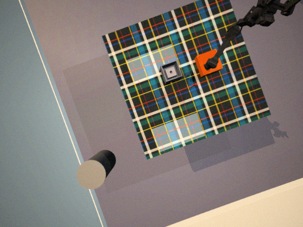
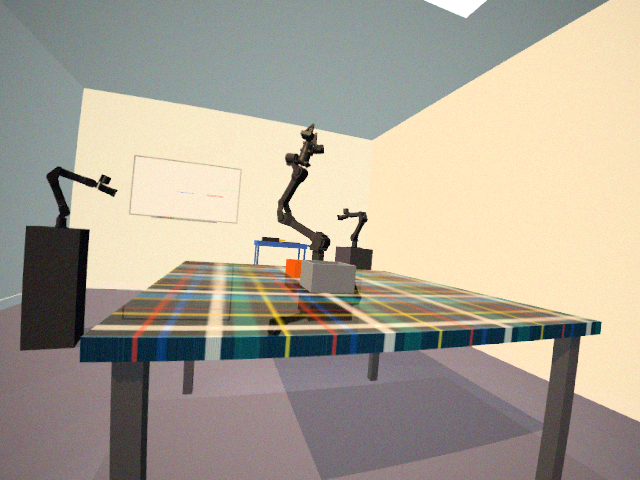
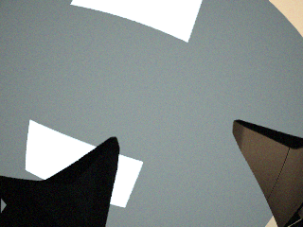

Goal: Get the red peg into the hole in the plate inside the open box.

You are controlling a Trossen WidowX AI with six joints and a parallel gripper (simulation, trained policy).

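Note:
The red peg (image 1: pixel 195 84) is a small red sliver on the plaid table, right of and a little below the box in the top view. A red bit also shows just behind the box's right edge in the exterior view. The open grey box (image 1: pixel 162 76) (image 2: pixel 328 277) stands on the table. The pale plate (image 1: pixel 167 74) at its bottom has a dark hole and no peg in it. My gripper (image 2: pixel 313 129) (image 3: pixel 177 135) is open and empty, high above the table, pointing at the ceiling. It is partly cut off at the top view's upper right.
An orange block (image 1: pixel 204 70) (image 2: pixel 293 268) stands under the arm's base, which covers part of it in the top view. Two pale translucent patches lie on the plaid table (image 1: pixel 176 96) (image 2: pixel 258 320). Other arms on dark pedestals (image 2: pixel 53 289) stand beyond the table.

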